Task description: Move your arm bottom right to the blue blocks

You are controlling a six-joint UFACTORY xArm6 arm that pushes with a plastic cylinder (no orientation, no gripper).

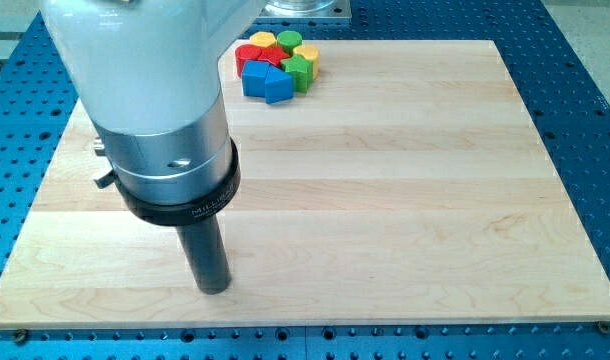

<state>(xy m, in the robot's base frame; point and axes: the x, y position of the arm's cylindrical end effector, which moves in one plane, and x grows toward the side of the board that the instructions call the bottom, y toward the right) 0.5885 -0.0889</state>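
Two blue blocks lie at the view's top centre: a blue cube-like block (pixel 256 79) and a blue pentagon-like block (pixel 278 87) at its right. They sit at the bottom of a tight cluster with red blocks (pixel 253 55), green blocks (pixel 299 69) and yellow blocks (pixel 306 51). My tip (pixel 214 288) rests on the wooden board (pixel 405 200) at the view's lower left, far below and slightly left of the blue blocks, touching no block.
The arm's large white and silver body (pixel 155 100) covers the view's upper left part of the board. A blue perforated table (pixel 585 100) surrounds the board on all sides. A metal base (pixel 305 8) stands above the cluster.
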